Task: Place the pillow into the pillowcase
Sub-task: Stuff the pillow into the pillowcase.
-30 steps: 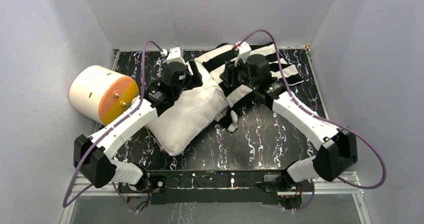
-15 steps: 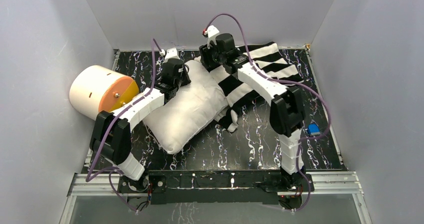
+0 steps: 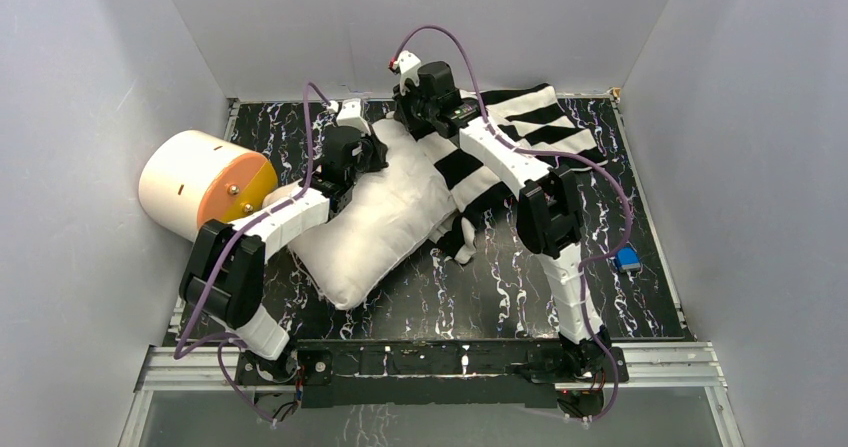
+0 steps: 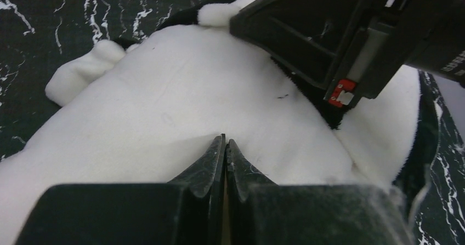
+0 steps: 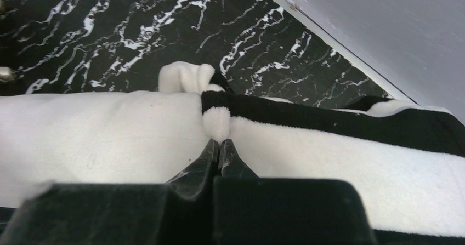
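1. Top view alone shows a drum [image 3: 190, 182] on the left and a small blue thing [image 3: 627, 259] on the right.
2. Left wrist view shows the left gripper [image 4: 225, 146] pinched tight on the pillow [image 4: 164, 108].
3. Right wrist view shows the right gripper [image 5: 218, 146] pinching the pillowcase [image 5: 329, 146] edge.
4. I count one pillow, one pillowcase and one drum. The pillow lies mid-table [image 3: 500, 287], touching the pillowcase.

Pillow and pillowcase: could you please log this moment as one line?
left end effector: shut on pillow | right end effector: shut on pillowcase hem | pillow: mostly outside pillowcase
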